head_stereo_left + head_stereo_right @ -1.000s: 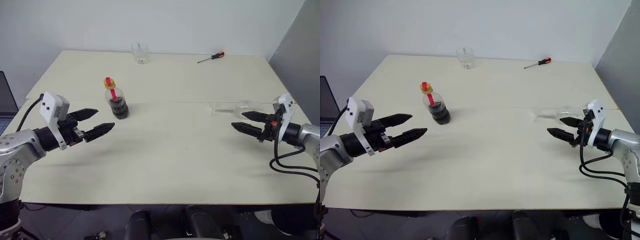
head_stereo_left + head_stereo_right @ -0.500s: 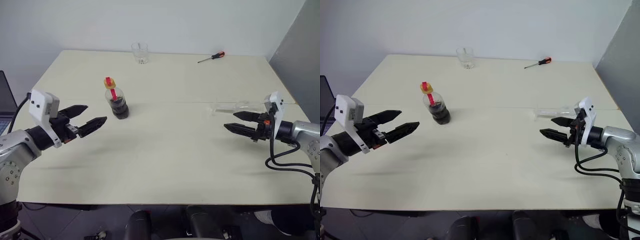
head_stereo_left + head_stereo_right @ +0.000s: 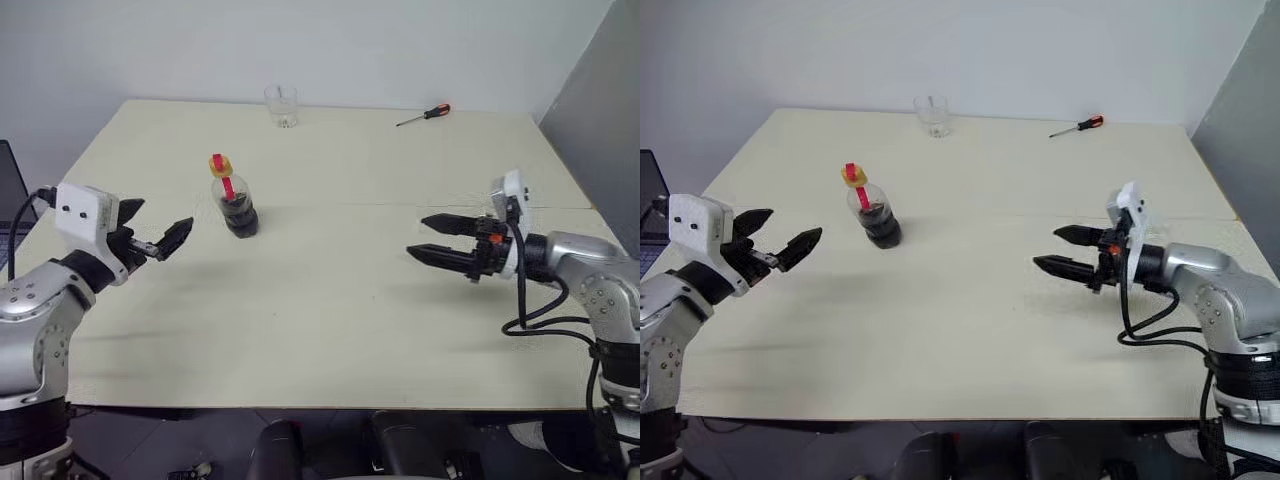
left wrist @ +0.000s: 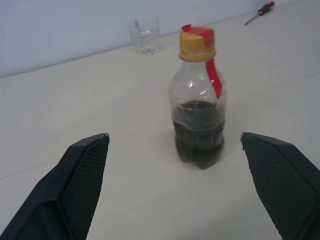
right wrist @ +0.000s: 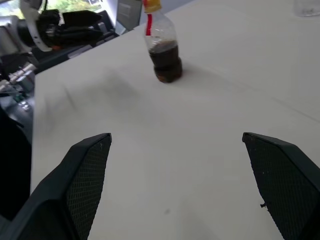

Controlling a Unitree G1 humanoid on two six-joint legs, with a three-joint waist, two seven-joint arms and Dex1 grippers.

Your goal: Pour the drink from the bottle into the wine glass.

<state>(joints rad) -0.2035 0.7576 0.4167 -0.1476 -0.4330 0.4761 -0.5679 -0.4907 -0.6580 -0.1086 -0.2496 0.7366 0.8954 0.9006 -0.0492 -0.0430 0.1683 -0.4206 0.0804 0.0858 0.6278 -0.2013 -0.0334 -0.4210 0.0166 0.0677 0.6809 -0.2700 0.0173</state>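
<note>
Claws are both standing wide open and holding nothing. In the head views the left claw (image 3: pixel 152 228) is hovering at the left edge of the frame, over the left side of the pale desk (image 3: pixel 340 330), its black fingers pointing toward the bottle (image 3: pixel 233 197). The bottle is standing upright left of centre, apart from both claws, with its yellow-orange cap on and a red strip running down its neck. Dark brown drink (image 4: pixel 198 137) is filling only its lower part. In the left wrist view the bottle is sitting between the two spread fingers (image 4: pixel 75 185), well beyond their tips.

The right claw (image 3: pixel 430 238) is hovering at the right of centre, over the right half of the desk, its fingers pointing left across the frame. In the right wrist view the bottle is showing far off near the top of the picture.

A short clear tumbler (image 3: pixel 281 106) is standing at the top centre of the frame, near the far edge of the desk. A screwdriver (image 3: pixel 424 115) with a red and black handle is lying to the right of it. The wine glass cannot be made out.
</note>
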